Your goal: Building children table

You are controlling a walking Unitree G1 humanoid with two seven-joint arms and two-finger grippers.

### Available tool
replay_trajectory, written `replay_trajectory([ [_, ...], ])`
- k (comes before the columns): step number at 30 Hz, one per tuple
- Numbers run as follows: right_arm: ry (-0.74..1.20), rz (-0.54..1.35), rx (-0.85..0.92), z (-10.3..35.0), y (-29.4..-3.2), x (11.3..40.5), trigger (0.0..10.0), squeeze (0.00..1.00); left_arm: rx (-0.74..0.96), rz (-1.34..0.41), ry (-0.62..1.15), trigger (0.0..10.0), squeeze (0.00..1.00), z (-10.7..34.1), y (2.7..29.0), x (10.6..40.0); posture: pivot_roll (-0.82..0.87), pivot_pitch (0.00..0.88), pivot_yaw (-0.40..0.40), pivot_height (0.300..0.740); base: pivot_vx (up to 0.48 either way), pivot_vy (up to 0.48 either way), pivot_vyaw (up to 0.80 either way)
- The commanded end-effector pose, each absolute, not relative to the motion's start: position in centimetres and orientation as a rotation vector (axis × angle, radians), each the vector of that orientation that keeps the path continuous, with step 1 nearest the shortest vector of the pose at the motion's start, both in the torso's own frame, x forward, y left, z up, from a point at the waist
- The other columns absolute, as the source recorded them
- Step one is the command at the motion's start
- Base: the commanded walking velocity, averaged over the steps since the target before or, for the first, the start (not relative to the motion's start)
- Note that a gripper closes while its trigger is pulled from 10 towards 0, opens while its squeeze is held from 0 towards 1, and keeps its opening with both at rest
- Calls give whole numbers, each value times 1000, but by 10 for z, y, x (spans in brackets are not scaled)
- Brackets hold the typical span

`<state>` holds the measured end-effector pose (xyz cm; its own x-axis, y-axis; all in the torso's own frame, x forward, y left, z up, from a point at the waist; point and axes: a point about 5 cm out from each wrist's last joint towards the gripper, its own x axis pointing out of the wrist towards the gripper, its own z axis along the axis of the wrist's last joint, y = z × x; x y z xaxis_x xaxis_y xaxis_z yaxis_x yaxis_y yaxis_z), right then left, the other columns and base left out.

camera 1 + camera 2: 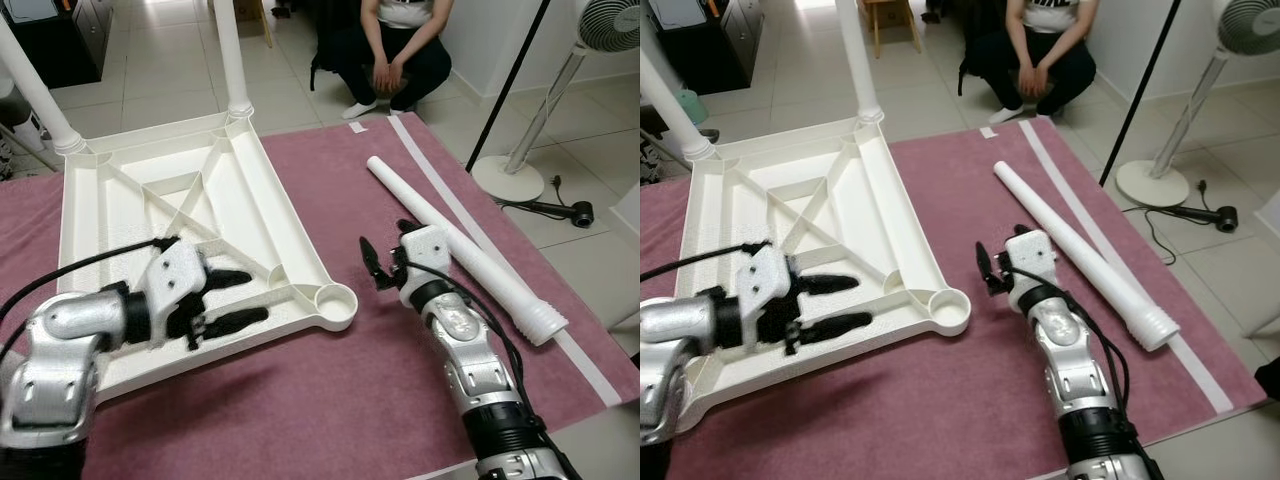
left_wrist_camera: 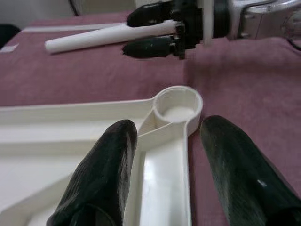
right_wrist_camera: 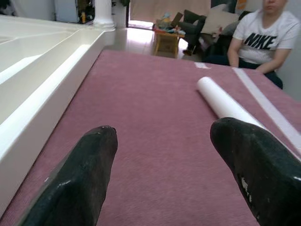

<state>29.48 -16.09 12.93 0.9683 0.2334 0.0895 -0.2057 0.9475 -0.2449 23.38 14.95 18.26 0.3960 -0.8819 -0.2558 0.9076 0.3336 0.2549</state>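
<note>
A maroon cloth point(image 1: 330, 400) is covering a raised work table, and a person point(image 1: 395, 45) is crouching beyond its far edge. The upturned white tabletop point(image 1: 190, 230) is lying toward the cloth's left side with two legs point(image 1: 232, 55) already standing in its far corners. The near-right socket point(image 1: 335, 298) is waiting empty; a loose leg point(image 1: 455, 245) is lying near the right edge. The left gripper point(image 1: 235, 300) is hovering open over the tabletop, the right gripper point(image 1: 385, 262) open beside the loose leg, both holding nothing.
</note>
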Motion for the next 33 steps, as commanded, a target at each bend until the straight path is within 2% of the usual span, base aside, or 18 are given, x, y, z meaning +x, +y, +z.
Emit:
replay_trajectory([
  [1, -140, 179, -209, 139, -170, 291, 10000, 0, 319, -808, -3, 10000, 0, 186, 137, 263, 12, 0, 85, 740, 0, 0, 0],
  [2, -140, 179, -209, 139, -170, 291, 10000, 0, 319, -808, -3, 10000, 0, 186, 137, 263, 12, 0, 85, 740, 0, 0, 0],
  [3, -166, 166, -207, 147, -173, 289, 10000, 0, 293, -692, -28, 10000, 0, 186, 127, 273, 12, 0, 85, 740, 0, 0, 0],
  [5, -166, 166, -207, 147, -173, 289, 10000, 0, 293, -692, -28, 10000, 0, 186, 127, 273, 12, 0, 85, 740, 0, 0, 0],
  [7, -224, 184, -207, 162, -164, 284, 10000, 0, 211, -517, -5, 10000, 0, 174, 112, 279, -16, 0, 92, 740, 0, 0, 0],
  [12, -244, 209, -204, 166, -156, 284, 10000, 0, 179, -492, 16, 10000, 0, 162, 105, 275, -21, 0, 89, 740, 0, 0, 0],
  [18, -238, 212, -210, 165, -155, 285, 10000, 0, 113, -429, 56, 10000, 0, 154, 108, 277, -26, 0, 82, 740, 0, 0, 0],
  [21, -182, 103, -252, 162, -186, 282, 10000, 0, 170, -399, 52, 10000, 0, 154, 112, 281, -36, 0, 77, 740, 0, 0, 0],
  [24, -163, 68, -271, 162, -197, 280, 10000, 0, 189, -393, 47, 10000, 0, 155, 114, 283, -36, 0, 77, 740, 0, 0, 0],
  [27, -56, -38, -329, 165, -239, 273, 10000, 0, 242, -337, 28, 10000, 0, 158, 116, 290, -59, 0, 98, 740, 0, 0, 0],
  [28, -56, -38, -329, 165, -239, 273, 10000, 0, 242, -337, 28, 10000, 0, 158, 116, 290, -59, 0, 98, 740, 0, 0, 0],
  [29, -23, -44, -320, 168, -250, 270, 10000, 0, 248, -360, 17, 10000, 0, 162, 115, 290, -69, 0, 106, 740, 0, 0, 0],
  [33, 2, -21, -327, 170, -258, 268, 10000, 0, 249, -420, -6, 10000, 0, 167, 112, 288, -68, 0, 107, 740, 0, 0, 0],
])
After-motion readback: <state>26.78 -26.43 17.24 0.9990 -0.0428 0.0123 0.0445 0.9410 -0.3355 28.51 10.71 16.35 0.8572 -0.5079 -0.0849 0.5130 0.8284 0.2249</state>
